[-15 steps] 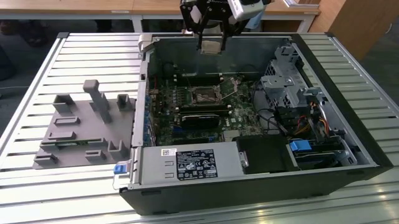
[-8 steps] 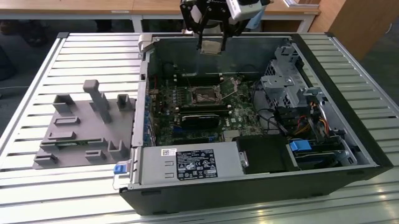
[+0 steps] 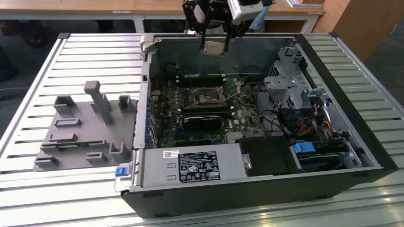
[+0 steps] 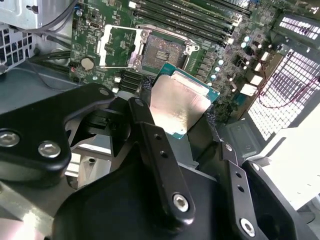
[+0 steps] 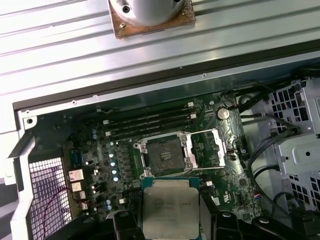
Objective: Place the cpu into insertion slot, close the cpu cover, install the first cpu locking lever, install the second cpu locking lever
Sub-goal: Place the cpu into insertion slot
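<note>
1. Holds the chip [image 4: 181, 100] flat, pinched tight by two edges in the gripper [image 4: 177, 105].
2. Hangs well above the empty socket [image 5: 165, 155], down below on the green board.
3. Shows the lid [image 5: 212, 147] flipped open just beside that socket.

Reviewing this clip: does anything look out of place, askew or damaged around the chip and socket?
Nothing stands out. The gripper clamps the cpu by opposite edges between its fingers, above the open case. The insertion slot is bare, and the cpu cover lies swung open beside it.
</note>
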